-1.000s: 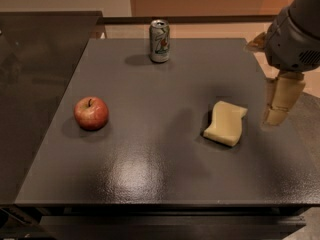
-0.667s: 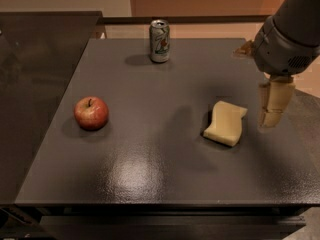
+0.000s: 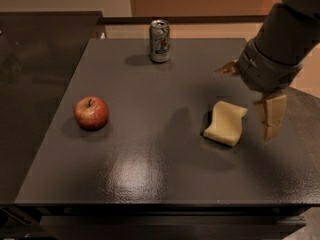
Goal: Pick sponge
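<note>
The sponge, a pale yellow foam block with wavy sides, lies flat on the right part of the dark table. My gripper hangs from the grey arm at the upper right, just above and to the right of the sponge. One tan finger points down just right of the sponge. The other tan fingertip shows behind the sponge, to the left of the wrist. The fingers stand wide apart and hold nothing.
A red apple sits at the table's left. A green-and-silver drink can stands upright near the far edge. A dark glossy counter adjoins the table on the left.
The arm has moved left and a little down, bringing the gripper closer to the sponge. The sponge, apple and can have not moved.
</note>
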### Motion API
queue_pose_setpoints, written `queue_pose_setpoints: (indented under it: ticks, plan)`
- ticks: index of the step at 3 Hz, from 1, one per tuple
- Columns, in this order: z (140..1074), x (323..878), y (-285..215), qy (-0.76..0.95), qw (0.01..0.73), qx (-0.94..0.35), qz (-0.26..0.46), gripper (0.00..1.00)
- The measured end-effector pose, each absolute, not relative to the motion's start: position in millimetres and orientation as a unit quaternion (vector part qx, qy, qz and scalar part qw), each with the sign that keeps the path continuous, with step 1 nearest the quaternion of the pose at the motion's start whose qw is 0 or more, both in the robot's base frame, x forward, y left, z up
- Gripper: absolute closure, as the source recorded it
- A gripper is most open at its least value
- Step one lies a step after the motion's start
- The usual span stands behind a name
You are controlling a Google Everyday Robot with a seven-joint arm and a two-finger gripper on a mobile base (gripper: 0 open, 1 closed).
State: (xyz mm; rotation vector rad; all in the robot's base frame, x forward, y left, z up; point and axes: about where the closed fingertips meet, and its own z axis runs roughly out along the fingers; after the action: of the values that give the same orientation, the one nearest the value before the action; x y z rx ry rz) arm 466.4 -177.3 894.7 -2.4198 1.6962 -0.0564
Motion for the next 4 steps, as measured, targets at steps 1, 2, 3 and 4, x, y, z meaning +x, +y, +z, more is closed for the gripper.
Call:
queue_pose_setpoints:
  ticks: [1, 2, 3, 4]
  plan:
    - [874.6, 460.5, -173.7, 0.525, 0.078, -0.848, -0.017, 0.00]
    - [858.2, 457.2, -171.5, 0.491, 0.065, -0.869, -0.009, 0.00]
    - [848.5, 459.1, -170.4, 0.474, 0.056, -0.879, 0.004, 0.00]
    - [841.4, 463.3, -170.9, 0.467, 0.046, -0.883, 0.014, 0.18]
